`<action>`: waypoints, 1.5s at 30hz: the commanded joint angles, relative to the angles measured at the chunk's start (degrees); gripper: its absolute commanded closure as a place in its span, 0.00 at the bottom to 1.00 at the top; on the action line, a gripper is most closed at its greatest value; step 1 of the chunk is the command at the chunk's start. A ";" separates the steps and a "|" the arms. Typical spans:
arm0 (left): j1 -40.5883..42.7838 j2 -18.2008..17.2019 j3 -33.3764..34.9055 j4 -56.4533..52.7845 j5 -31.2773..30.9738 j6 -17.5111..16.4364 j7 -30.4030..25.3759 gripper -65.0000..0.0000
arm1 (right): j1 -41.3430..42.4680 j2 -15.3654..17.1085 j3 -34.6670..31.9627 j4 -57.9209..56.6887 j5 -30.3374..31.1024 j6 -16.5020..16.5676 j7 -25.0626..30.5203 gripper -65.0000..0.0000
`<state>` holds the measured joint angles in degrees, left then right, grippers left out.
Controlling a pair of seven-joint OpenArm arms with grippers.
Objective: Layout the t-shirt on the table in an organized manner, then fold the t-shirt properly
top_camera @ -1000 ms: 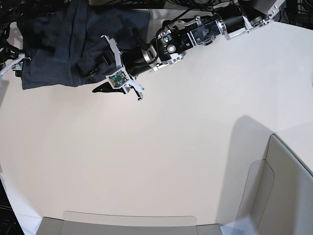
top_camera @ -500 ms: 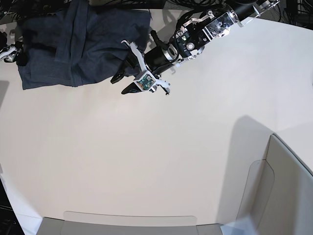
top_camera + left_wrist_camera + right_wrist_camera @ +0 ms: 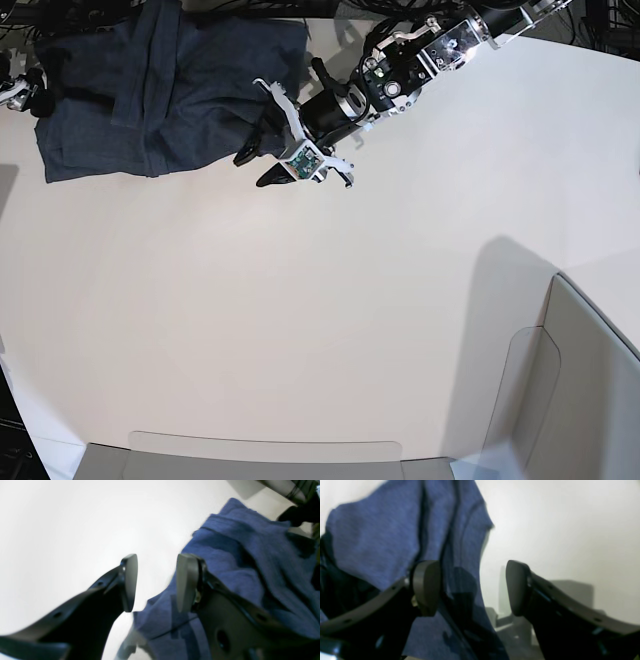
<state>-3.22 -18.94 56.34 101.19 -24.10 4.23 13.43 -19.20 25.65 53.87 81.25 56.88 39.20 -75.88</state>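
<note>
The shirt (image 3: 165,90) lies bunched at the desk's (image 3: 320,320) far left corner; its right edge sits as before. The left hand (image 3: 262,165) has pulled back right, open, empty. The right hand (image 3: 472,587) open, empty

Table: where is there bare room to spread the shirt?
The table lies bare from the t-shirt's near edge down to the translucent bin wall and across to the grey-beige bin. It is crowded at the far left corner, where the shirt bunches beside the open left gripper.
</note>
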 commanded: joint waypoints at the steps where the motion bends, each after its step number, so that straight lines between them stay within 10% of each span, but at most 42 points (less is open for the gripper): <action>1: -0.60 0.17 -0.20 0.92 0.05 -0.41 -1.87 0.62 | -0.01 1.03 0.51 0.72 0.66 0.80 -1.00 0.35; 12: 0.89 0.26 -0.47 -1.10 0.05 -0.32 -1.87 0.62 | -1.15 -0.55 0.51 5.30 1.10 0.80 -0.91 0.00; 45: 1.07 0.17 -0.03 -0.92 0.05 -0.23 -1.87 0.62 | -2.38 -4.95 -6.00 -1.30 2.68 0.80 -0.91 0.00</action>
<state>-1.58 -18.92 56.36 99.11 -24.14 4.27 13.43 -21.04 20.43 48.03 80.79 66.39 40.56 -72.34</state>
